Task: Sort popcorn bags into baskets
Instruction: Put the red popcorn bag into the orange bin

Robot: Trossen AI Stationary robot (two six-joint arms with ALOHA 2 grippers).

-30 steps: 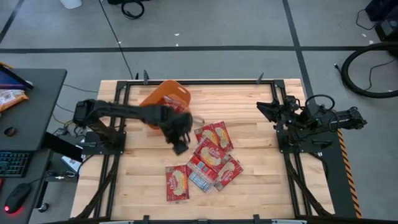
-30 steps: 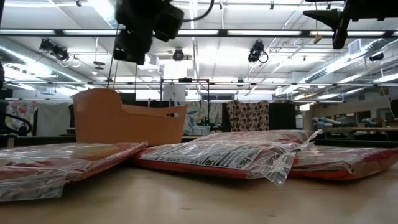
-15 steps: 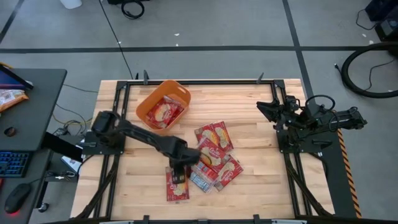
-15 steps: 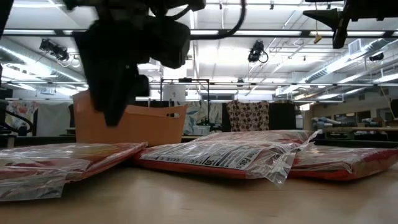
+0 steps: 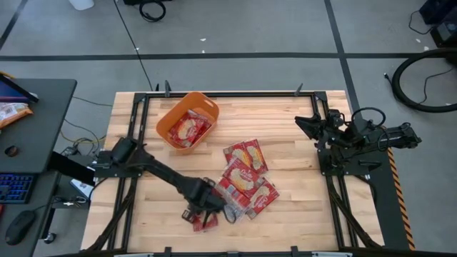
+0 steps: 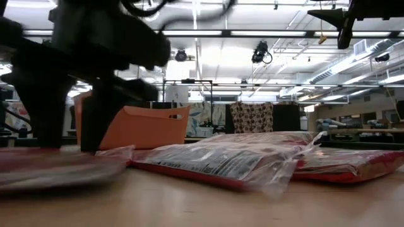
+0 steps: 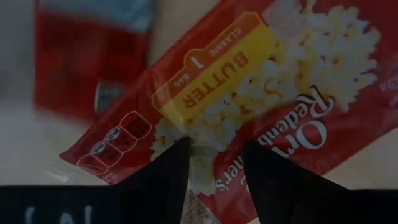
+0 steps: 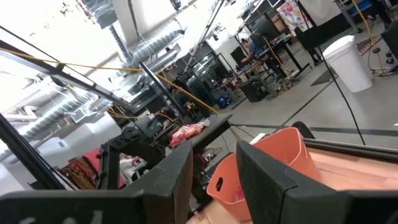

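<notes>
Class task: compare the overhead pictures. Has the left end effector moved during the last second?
Yes. The left end effector moved away from the orange basket, down onto the lone popcorn bag.

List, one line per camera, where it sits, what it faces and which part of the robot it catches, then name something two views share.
High view: overhead, straight down; both arms, left tool low over the popcorn bags, right tool parked at the table edge.
Low view: tabletop height, looking across the bags to the room; left arm looms dark.
Left wrist view: close above one butter bag, own fingers open.
Right wrist view: across the table into the room, own fingers apart.
Shared: the orange basket appears in high, low and right wrist views.
</notes>
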